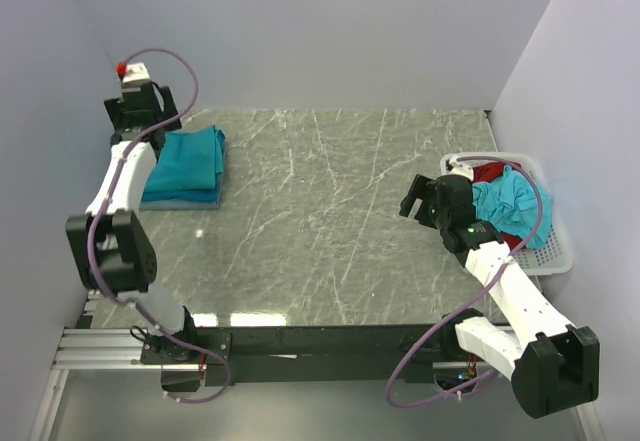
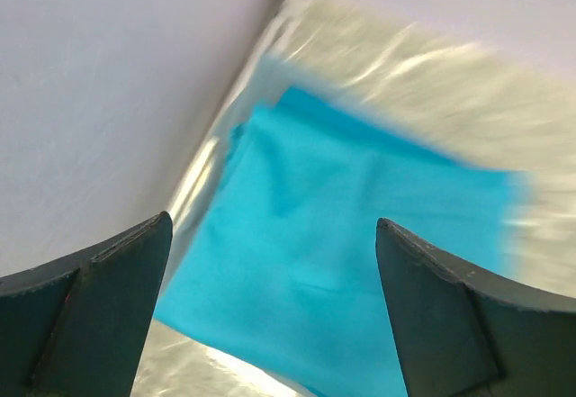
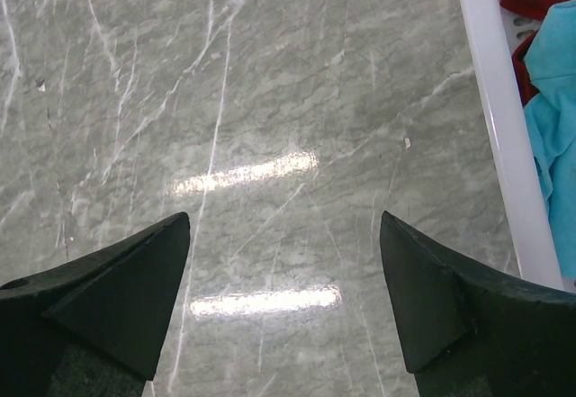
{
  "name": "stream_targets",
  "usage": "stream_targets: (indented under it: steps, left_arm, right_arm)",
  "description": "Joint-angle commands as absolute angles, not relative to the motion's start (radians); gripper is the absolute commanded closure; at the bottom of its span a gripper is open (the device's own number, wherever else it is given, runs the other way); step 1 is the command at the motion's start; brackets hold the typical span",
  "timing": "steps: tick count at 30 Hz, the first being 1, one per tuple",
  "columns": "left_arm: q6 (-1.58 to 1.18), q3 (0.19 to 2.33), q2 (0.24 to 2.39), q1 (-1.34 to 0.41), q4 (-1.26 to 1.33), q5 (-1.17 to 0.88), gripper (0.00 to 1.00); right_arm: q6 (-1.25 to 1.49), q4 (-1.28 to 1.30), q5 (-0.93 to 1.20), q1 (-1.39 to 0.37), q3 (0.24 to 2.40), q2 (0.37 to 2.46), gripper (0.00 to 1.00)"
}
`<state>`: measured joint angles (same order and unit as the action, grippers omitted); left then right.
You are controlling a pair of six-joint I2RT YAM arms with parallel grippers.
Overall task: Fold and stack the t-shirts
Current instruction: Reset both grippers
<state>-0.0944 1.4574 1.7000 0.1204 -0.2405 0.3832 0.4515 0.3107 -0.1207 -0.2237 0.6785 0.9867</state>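
A folded stack of teal t-shirts (image 1: 185,166) lies at the far left of the marble table, close to the left wall. My left gripper (image 1: 150,119) hovers just behind and above it. In the left wrist view the gripper (image 2: 274,220) is open, and the flat top t-shirt (image 2: 342,235) lies below it, untouched. Another teal t-shirt (image 1: 510,211) lies crumpled in the white basket (image 1: 555,259) at the right. My right gripper (image 1: 425,199) is open over bare table just left of the basket; in its wrist view (image 3: 284,215) nothing is between the fingers.
A red garment (image 1: 488,171) lies in the basket under the crumpled teal shirt (image 3: 553,145). The basket's white rim (image 3: 504,127) runs along the right of the right wrist view. Walls close in at the left, back and right. Bare marble (image 1: 320,221) spans the middle.
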Motion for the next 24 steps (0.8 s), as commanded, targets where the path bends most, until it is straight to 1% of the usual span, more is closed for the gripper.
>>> stream_targets:
  steps: [1, 2, 5, 7, 10, 11, 13, 15, 17, 19, 21, 24]
  left_arm:
    - [-0.216, 1.464, 1.507, 0.106, -0.207, 0.154, 0.00]
    - [-0.262, 1.453, 1.482, 0.097, -0.204, 0.079, 0.00]
    - [-0.365, 1.392, 1.381, 0.063, -0.196, 0.008, 0.01]
    - [-0.412, 1.306, 1.298, 0.017, -0.144, -0.061, 0.01]
    - [-0.468, 1.185, 1.192, -0.060, -0.088, -0.087, 0.01]
    - [-0.478, 1.151, 1.168, -0.118, -0.069, -0.080, 0.00]
    - [-0.503, 1.060, 1.115, -0.175, -0.046, -0.040, 0.00]
    - [-0.528, 1.014, 1.094, -0.231, -0.084, -0.015, 0.01]
    - [-0.548, 0.976, 1.072, -0.251, -0.097, -0.020, 0.01]
    - [-0.561, 0.858, 1.002, -0.252, -0.043, -0.003, 0.01]
    - [-0.581, 0.755, 0.901, -0.252, 0.020, 0.107, 0.01]
    - [-0.617, 0.669, 0.772, -0.252, 0.051, 0.222, 0.01]
  right_arm:
    - [0.451, 0.290, -0.144, -0.221, 0.687, 0.974, 0.08]
    - [0.449, 0.291, -0.146, -0.221, 0.690, 0.973, 0.08]
    - [0.448, 0.291, -0.146, -0.222, 0.687, 0.956, 0.08]
    - [0.448, 0.291, -0.144, -0.221, 0.687, 0.942, 0.08]
    - [0.445, 0.284, -0.133, -0.221, 0.683, 0.917, 0.07]
    - [0.440, 0.281, -0.123, -0.221, 0.681, 0.914, 0.07]
    - [0.437, 0.270, -0.107, -0.221, 0.678, 0.910, 0.06]
    - [0.434, 0.268, -0.077, -0.221, 0.683, 0.916, 0.06]
    - [0.437, 0.253, -0.061, -0.222, 0.677, 0.917, 0.06]
    - [0.440, 0.245, -0.057, -0.222, 0.675, 0.913, 0.05]
    - [0.437, 0.248, -0.055, -0.221, 0.683, 0.905, 0.05]
    - [0.436, 0.224, -0.048, -0.221, 0.673, 0.874, 0.05]
